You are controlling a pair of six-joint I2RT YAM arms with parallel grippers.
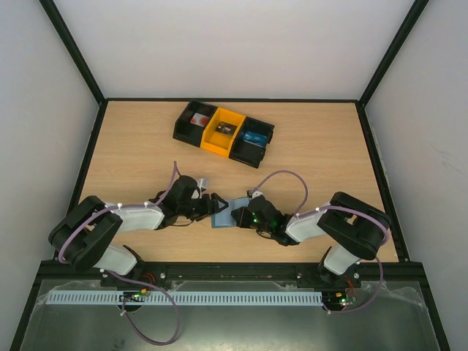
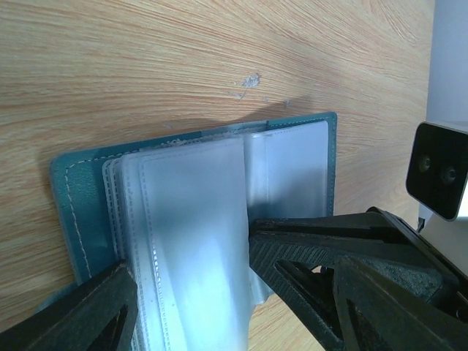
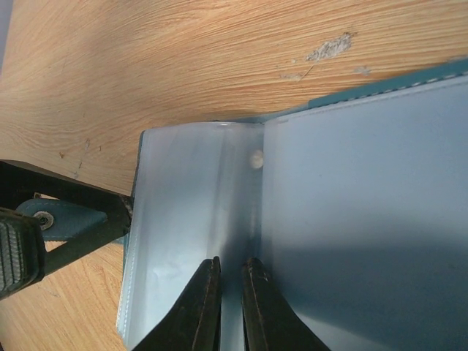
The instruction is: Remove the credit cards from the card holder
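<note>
The slate-blue card holder point(image 1: 221, 216) lies open on the table between my two grippers. In the left wrist view its cover point(image 2: 73, 190) holds a stack of clear plastic sleeves point(image 2: 190, 212). My left gripper point(image 2: 186, 252) is open, with one finger on each side of the sleeve stack. In the right wrist view my right gripper point(image 3: 232, 263) is nearly shut, with its fingertips against the open holder near the spine. I cannot make out any card inside the sleeves. From above, the left gripper point(image 1: 208, 205) and the right gripper point(image 1: 240, 216) meet at the holder.
A tray point(image 1: 224, 131) with black and yellow compartments stands at the back centre and holds small items, one of them bright blue point(image 1: 256, 137). The right wrist camera point(image 2: 439, 175) is close to my left fingers. Black frame rails border the table.
</note>
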